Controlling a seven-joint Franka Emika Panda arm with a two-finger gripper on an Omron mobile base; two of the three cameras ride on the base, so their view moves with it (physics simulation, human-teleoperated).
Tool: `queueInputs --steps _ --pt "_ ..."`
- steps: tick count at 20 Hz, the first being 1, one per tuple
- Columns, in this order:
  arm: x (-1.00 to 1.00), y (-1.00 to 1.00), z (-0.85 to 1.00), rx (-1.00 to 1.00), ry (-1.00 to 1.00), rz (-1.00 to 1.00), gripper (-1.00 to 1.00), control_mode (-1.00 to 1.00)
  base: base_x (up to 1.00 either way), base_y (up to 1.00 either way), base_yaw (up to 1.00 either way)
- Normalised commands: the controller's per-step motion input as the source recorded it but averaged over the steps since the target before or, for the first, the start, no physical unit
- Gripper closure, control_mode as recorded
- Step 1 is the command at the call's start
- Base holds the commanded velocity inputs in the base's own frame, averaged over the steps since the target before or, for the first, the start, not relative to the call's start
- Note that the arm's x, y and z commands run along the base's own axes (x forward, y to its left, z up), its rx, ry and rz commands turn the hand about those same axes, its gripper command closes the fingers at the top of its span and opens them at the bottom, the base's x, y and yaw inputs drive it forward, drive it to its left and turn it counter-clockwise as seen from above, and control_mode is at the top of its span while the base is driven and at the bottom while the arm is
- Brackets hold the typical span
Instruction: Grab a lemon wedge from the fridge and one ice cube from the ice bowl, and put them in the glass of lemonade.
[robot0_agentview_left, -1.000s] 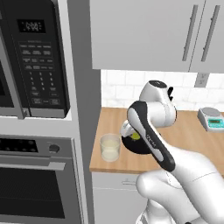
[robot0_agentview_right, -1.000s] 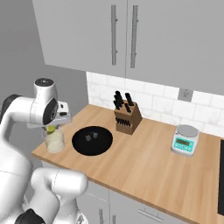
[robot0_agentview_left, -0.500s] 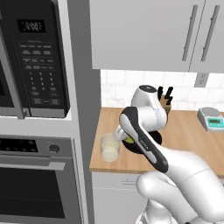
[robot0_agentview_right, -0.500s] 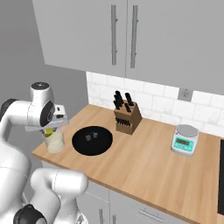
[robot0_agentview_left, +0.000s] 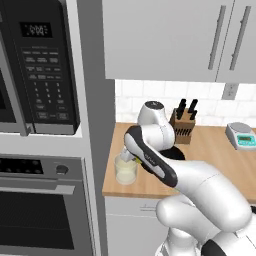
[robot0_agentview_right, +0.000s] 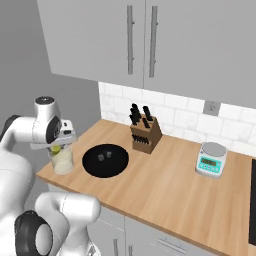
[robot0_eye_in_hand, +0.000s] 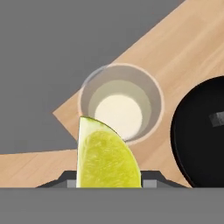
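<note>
The yellow-green lemon wedge (robot0_eye_in_hand: 106, 157) sits between my fingers in the hand view, with my gripper (robot0_eye_in_hand: 107, 183) shut on it. Just ahead of it stands the glass of lemonade (robot0_eye_in_hand: 120, 104), a clear tumbler with pale liquid. From the base views the glass (robot0_agentview_left: 125, 170) (robot0_agentview_right: 62, 159) stands at the counter's left corner, and my gripper (robot0_agentview_right: 56, 148) hovers close to its rim, the wedge (robot0_agentview_right: 56, 148) a small yellow spot under the hand. The black ice bowl (robot0_agentview_right: 105, 160) (robot0_eye_in_hand: 201, 131) lies beside the glass with two ice cubes (robot0_agentview_right: 105, 156) in it.
A wooden knife block (robot0_agentview_right: 145, 134) stands behind the bowl, near the tiled wall. A small kitchen scale (robot0_agentview_right: 212, 160) sits further right on the counter. The black microwave (robot0_agentview_left: 42, 70) and oven (robot0_agentview_left: 42, 205) column rises left of the counter's edge.
My arm has shifted only slightly, carrying the lemon wedge a little closer to the glass.
</note>
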Motion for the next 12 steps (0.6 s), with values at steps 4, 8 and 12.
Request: queueInputs --steps 4,8,12 --pt "0.12 0.02 -0.01 -0.06 0.04 0.0 1.0 -1.0 0.0 0.0 0.0" --pt "0.0 0.0 -0.05 -0.01 0.0 0.0 1.0 -1.0 0.0 0.0 0.0" --pt "0.0 0.0 0.0 0.0 0.0 0.0 1.0 -1.0 0.0 0.0 0.0"
